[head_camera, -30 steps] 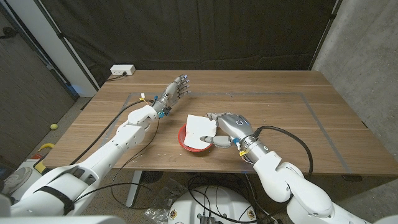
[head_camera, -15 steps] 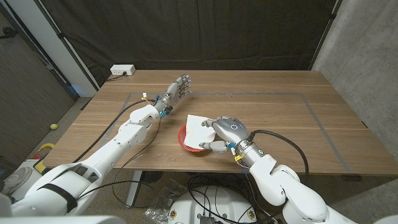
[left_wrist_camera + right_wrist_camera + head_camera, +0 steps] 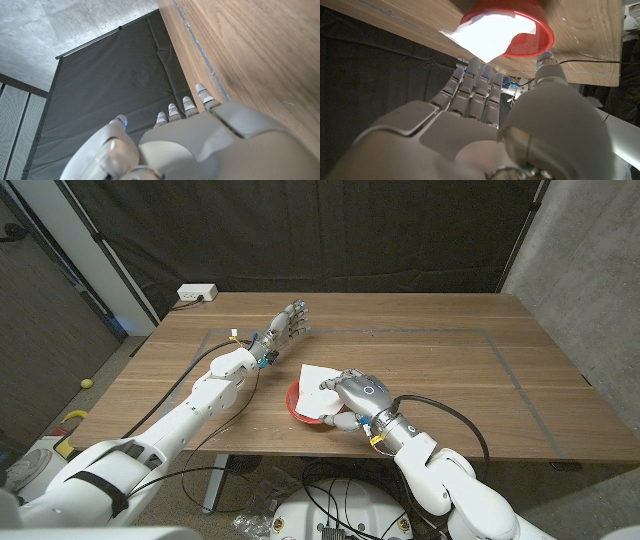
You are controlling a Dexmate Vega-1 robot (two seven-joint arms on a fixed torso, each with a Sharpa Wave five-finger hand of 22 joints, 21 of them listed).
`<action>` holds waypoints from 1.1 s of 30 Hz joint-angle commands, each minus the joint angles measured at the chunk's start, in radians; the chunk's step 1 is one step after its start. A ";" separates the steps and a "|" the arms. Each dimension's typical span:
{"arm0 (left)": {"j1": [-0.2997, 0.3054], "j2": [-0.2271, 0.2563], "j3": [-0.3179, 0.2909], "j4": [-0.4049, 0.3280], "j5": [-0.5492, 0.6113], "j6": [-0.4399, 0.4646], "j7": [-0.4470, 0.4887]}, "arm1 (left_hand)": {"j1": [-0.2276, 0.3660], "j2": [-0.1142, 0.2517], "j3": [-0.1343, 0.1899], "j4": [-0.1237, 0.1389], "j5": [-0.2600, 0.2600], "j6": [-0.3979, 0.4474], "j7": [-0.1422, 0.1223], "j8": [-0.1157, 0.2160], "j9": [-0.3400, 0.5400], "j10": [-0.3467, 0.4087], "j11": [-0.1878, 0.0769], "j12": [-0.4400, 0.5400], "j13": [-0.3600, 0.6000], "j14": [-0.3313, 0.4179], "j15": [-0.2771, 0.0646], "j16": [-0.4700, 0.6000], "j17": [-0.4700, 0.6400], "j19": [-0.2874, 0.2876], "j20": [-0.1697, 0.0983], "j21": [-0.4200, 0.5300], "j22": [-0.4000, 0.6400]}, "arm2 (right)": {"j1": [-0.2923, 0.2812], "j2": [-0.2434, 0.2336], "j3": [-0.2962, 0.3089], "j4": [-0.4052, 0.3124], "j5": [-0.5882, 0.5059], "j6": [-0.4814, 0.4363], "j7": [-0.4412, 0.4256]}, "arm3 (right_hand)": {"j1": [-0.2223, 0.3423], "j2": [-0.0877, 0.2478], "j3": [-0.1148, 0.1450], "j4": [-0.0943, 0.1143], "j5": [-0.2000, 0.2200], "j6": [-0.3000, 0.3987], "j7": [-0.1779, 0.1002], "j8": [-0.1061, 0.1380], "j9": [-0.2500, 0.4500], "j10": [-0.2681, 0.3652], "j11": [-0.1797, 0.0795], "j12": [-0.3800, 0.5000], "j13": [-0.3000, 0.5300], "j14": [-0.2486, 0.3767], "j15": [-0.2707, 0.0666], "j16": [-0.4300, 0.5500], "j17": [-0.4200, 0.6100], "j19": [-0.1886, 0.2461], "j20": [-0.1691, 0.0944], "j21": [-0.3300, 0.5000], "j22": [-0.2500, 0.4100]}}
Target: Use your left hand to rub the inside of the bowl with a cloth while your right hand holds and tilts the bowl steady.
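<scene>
A red bowl [image 3: 296, 404] sits on the table near the front edge, with a white cloth [image 3: 318, 383] lying in it and sticking out over its far rim. My right hand [image 3: 360, 393] hovers over the bowl's right side, fingers reaching across the cloth and thumb by the near rim; I cannot see a firm hold. In the right wrist view the fingers [image 3: 472, 80] stretch toward the bowl [image 3: 532, 40] and cloth [image 3: 490, 30]. My left hand [image 3: 287, 322] is raised behind the bowl, fingers spread and holding nothing; the left wrist view shows its palm side.
A white power strip [image 3: 197, 293] lies at the table's [image 3: 450, 360] back left corner. Thin tape lines [image 3: 420, 332] mark a rectangle on the wood. Black cables run along both forearms. A dark curtain hangs behind the table.
My right hand has moved left and turned over the bowl's right side, its fingers now over the cloth. The left hand has stayed in place.
</scene>
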 commanded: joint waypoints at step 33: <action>-0.048 -0.030 0.016 0.070 0.008 0.005 -0.036 | -0.019 0.006 -0.012 0.001 0.001 -0.004 0.005 -0.003 0.003 0.000 0.005 -0.002 0.003 -0.002 -0.009 -0.005 0.006 0.003 0.013 -0.011 0.003 | 0.036 0.064 -0.072 0.157 -0.083 0.017 -0.027 | 0.161 0.018 -0.030 -0.010 0.058 0.144 -0.080 0.023 -0.046 0.121 -0.112 0.020 0.001 0.047 -0.178 0.108 0.013 0.049 -0.038 0.054 0.011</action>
